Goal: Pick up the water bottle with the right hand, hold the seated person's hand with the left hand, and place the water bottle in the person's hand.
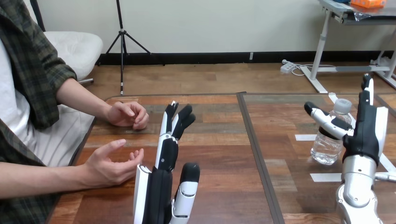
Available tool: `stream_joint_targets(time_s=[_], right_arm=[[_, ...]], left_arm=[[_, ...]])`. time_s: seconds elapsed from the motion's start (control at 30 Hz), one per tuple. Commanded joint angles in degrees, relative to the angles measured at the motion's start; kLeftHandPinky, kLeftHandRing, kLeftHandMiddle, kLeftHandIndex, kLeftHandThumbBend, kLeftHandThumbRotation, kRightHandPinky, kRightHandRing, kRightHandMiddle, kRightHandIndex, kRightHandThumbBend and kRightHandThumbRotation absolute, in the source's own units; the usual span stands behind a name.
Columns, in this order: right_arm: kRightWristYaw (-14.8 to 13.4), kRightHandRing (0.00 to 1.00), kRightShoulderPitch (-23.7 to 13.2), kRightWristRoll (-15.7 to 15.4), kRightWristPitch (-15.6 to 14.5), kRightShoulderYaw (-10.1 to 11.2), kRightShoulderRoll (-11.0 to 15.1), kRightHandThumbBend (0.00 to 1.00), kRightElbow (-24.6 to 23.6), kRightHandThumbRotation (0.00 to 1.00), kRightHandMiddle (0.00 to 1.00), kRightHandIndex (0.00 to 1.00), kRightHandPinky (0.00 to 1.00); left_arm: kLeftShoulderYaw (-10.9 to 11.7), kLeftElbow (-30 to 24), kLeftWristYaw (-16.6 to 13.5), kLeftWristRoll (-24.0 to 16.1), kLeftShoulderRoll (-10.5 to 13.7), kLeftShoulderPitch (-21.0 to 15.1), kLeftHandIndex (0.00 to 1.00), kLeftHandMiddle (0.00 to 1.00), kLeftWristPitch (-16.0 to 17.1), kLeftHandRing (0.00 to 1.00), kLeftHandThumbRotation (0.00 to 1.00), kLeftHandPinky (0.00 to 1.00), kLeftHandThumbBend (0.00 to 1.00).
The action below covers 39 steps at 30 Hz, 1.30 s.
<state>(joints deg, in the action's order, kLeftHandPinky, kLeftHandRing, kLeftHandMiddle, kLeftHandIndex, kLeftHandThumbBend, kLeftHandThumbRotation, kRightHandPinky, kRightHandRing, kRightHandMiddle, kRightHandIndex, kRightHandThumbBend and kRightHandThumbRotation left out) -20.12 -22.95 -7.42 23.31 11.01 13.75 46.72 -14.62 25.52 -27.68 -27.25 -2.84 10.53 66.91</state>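
Observation:
A clear water bottle with a pale cap stands upright on the table's right part. My right hand is raised just right of it, fingers straight forward and thumb reaching across the bottle's shoulder, open and not closed round it. My left hand stands edge-on at the lower middle, fingers straight and open. The person's near hand rests palm-up with loosely curled fingers just left of my left hand, close beside it; whether they touch I cannot tell. The person's far hand lies loosely closed on the table further back.
The wooden table has a dark seam running front to back through its middle. White tape strips mark the surface near the bottle. The person sits along the table's left edge.

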Motion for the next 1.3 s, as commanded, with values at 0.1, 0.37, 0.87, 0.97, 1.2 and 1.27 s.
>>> stream_joint_targets(time_s=[0.1,0.37,0.87,0.97,1.2,1.27], right_arm=[[0.49,1.00,-3.13,0.50,-0.85,-0.49,0.21,0.69,0.87,0.08,1.00,0.99,1.00],[0.93,1.00,-3.67,0.93,-0.85,-0.38,0.29,0.70,2.38,0.10,1.00,0.99,1.00],[1.22,1.00,-4.13,1.17,-2.19,-0.59,0.17,0.68,3.11,0.04,1.00,0.99,1.00],[1.13,1.00,-4.26,1.09,-2.64,-0.64,0.15,0.67,3.25,0.03,1.00,0.99,1.00],[2.04,1.00,-4.52,1.94,-2.32,-0.25,-0.01,0.67,4.11,0.03,1.00,0.98,1.00],[2.30,1.00,-4.61,2.21,-2.19,-0.12,-0.02,0.67,4.40,0.02,1.00,0.99,1.00]], left_arm=[[0.36,-1.76,0.36,0.79,-2.82,-1.17,0.99,0.92,0.26,0.89,1.00,0.99,0.43],[0.53,-1.98,0.51,0.76,-2.89,-1.02,0.99,0.92,0.21,0.89,1.00,0.99,0.43],[0.70,-2.33,0.52,0.36,-2.80,-0.75,0.99,0.92,0.02,0.89,1.00,0.98,0.43],[0.45,-2.66,0.94,0.67,-2.65,-0.56,1.00,0.92,-0.35,0.89,1.00,0.98,0.44],[0.44,-2.58,1.14,1.31,-2.89,-0.49,1.00,0.92,-0.19,0.89,1.00,0.99,0.44],[0.47,-2.58,1.14,1.28,-2.91,-0.49,0.99,0.92,-0.14,0.89,1.00,0.99,0.43]])
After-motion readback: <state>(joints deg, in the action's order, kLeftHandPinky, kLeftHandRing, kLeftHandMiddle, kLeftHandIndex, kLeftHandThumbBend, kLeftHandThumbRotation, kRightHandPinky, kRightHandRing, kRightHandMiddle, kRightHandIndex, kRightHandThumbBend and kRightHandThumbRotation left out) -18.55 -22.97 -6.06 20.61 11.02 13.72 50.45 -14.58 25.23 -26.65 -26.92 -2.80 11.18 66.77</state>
